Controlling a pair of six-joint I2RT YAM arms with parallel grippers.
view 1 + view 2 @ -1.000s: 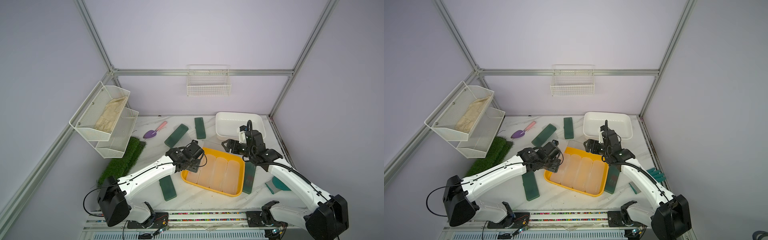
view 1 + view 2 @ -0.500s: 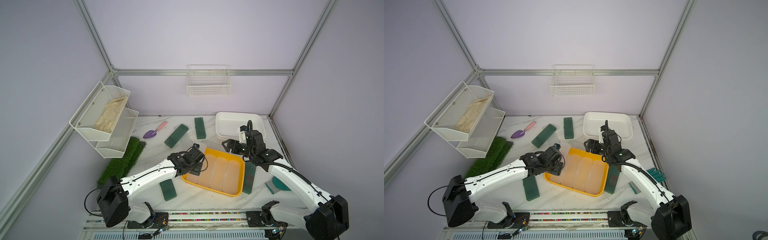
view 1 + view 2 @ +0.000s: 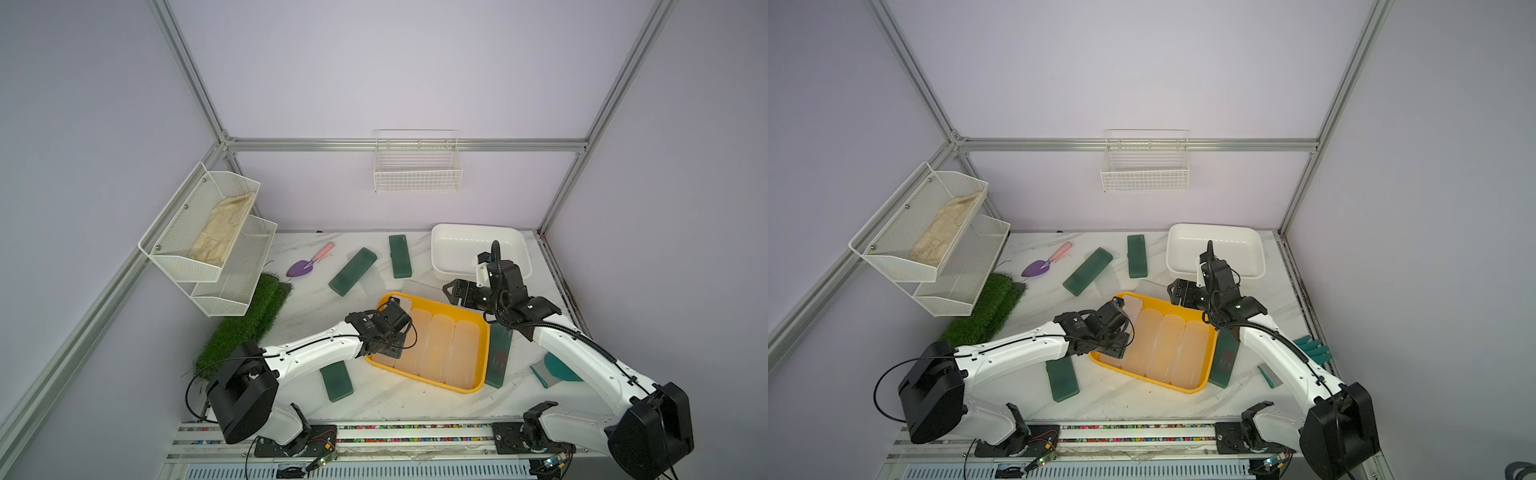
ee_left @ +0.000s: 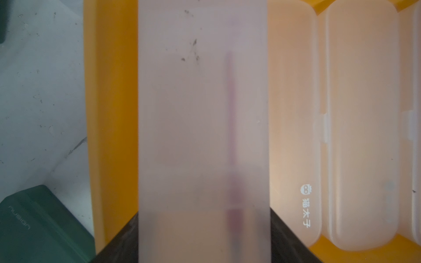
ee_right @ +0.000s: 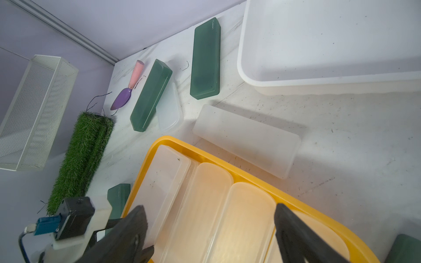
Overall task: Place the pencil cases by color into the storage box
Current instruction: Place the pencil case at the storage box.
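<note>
So the left gripper (image 4: 203, 214) is clamping a frosted case (image 4: 202, 113) by its long edges, jaws pressing on both sides, and it's holding it over the leftmost slot of the yellow tray (image 4: 111, 113), lengthwise along the tray wall. Can't tell if the case is touching the bottom tbh. Three more frosted cases (image 3: 440, 353) are lying flat side by side in the tray, right next to the held one. The right gripper (image 5: 210, 210) is hovering above the tray's back edge w/ jaws spread wide and nothing btw them. Another clear case (image 5: 246, 141) is lying on the table (image 5: 341, 136) just behind the tray, near the white bin (image 5: 319, 85). Four green cases (image 3: 352, 271) are sitting outside the tray: two at the back, one by the front left corner, one touching the right wall, partly under the right arm (image 3: 582, 353). Purple trowel (image 3: 301, 268) is lying well apart, back left, near the grass mat (image 3: 249, 324).
</note>
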